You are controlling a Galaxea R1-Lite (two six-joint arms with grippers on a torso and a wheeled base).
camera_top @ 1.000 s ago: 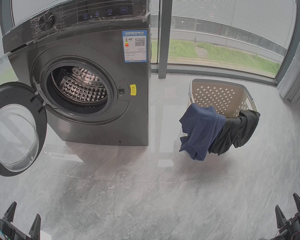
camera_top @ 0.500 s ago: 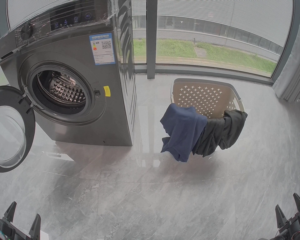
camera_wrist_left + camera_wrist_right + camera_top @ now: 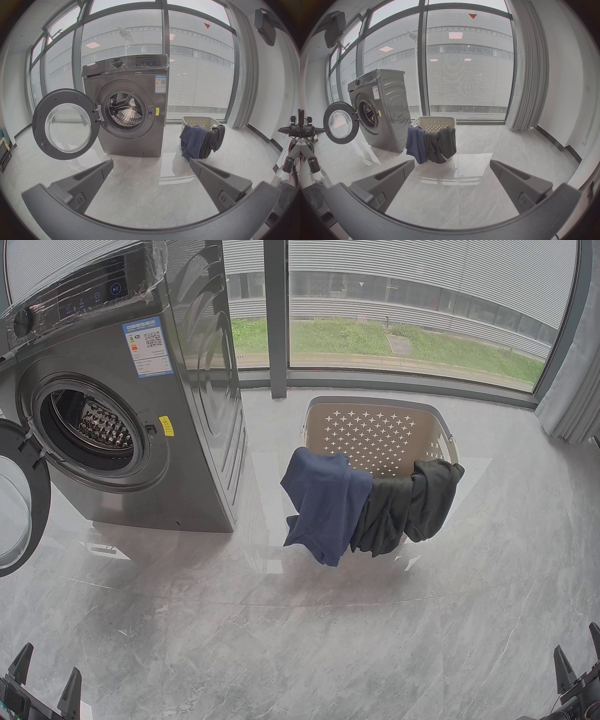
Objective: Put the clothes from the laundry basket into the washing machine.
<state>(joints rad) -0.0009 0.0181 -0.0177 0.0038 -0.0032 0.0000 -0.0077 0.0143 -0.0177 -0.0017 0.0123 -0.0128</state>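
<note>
Head view: the washer (image 3: 156, 446) stands on the left of the grey marble floor (image 3: 312, 646), turned so that its front and one side panel show. Its round door (image 3: 15, 502) is swung fully open on the left, and the steel drum (image 3: 103, 427) shows through the opening. Clear plastic film wraps the control panel (image 3: 75, 293). A white label (image 3: 149, 346) sits on the front panel, with a small yellow sticker (image 3: 166, 425) beside the opening.

To the right of the washer, near the window (image 3: 406, 302), stands the beige basket (image 3: 375, 421), its far wall pierced with star-shaped holes. 2 garments hang over its near rim and down the outside wall. The blue shirt (image 3: 325, 502) is on the side nearer the washer. The dark shirt (image 3: 406, 502) is just beside it, touching it, and reaches to the basket's right corner. A pale curtain (image 3: 572, 365) hangs at the right edge.

The left claw (image 3: 49, 668) sits at the lower left corner, high over the floor, its 2 fingers spread wide. The right claw (image 3: 578, 649) sits at the lower right corner, also spread wide. Both are well apart from the basket and the washer. The left wrist camera faces the washer's open front, and the right wrist camera faces the basket and the hanging clothes.
</note>
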